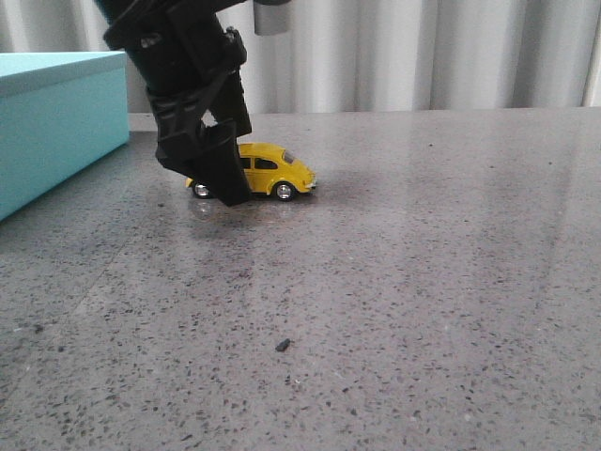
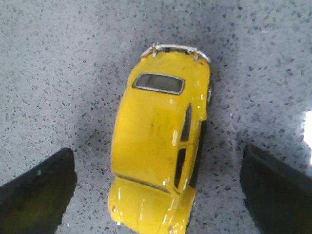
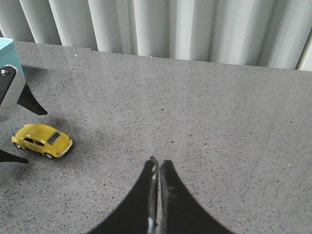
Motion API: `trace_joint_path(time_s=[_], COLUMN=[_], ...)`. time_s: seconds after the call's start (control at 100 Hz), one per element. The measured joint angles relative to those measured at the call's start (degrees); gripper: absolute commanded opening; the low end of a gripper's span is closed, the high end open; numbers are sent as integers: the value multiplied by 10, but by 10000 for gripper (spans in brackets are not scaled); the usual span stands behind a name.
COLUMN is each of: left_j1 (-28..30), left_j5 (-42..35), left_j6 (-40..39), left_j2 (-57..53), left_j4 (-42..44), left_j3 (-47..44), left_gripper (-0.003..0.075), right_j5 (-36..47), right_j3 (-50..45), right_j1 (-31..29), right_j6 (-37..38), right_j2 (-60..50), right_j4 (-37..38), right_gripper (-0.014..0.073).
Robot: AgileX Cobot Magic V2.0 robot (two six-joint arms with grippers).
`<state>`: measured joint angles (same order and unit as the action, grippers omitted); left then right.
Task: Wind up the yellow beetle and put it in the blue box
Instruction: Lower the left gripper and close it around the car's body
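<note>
The yellow beetle point(image 1: 274, 171) stands on its wheels on the grey speckled table, right of the blue box point(image 1: 56, 122). My left gripper point(image 1: 235, 186) hangs low over the car and is open. In the left wrist view its dark fingers point(image 2: 39, 190) flank the yellow beetle point(image 2: 156, 141) with table showing on both sides, touching nothing. The right wrist view shows the yellow beetle point(image 3: 43, 140) off to the side, a corner of the blue box point(image 3: 7, 51), and my right gripper point(image 3: 157, 163) shut on nothing above bare table. The front view does not show the right gripper.
A small dark speck point(image 1: 282, 345) lies on the table point(image 1: 423, 282) nearer the front. A pale pleated curtain point(image 1: 423, 56) closes off the back edge. The box stands at the far left, its side wall facing the car.
</note>
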<state>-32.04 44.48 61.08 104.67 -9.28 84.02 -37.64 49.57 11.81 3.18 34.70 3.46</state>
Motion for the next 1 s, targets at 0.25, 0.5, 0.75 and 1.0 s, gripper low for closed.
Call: trace_joint_path(time_s=[0.25,0.5,0.75,1.0], left_j1=[-8,-15,-15,-15], left_j5=[-11,-13,-13,-15], left_j6=[12,19,19,19], left_j2=[3,3,7,10], left_j4=[2,9,11,11], left_j3=[1,1,1,3], left_gripper=[617,617,459,209], right_j5=[2,4,5,5], right_j3=[0,0,0,0], right_j1=[0,0,0,0], right_j6=[0,0,0,0], right_j2=[0,0,0,0], right_j4=[0,0,0,0], right_gripper=[-61,-61,-61,-61])
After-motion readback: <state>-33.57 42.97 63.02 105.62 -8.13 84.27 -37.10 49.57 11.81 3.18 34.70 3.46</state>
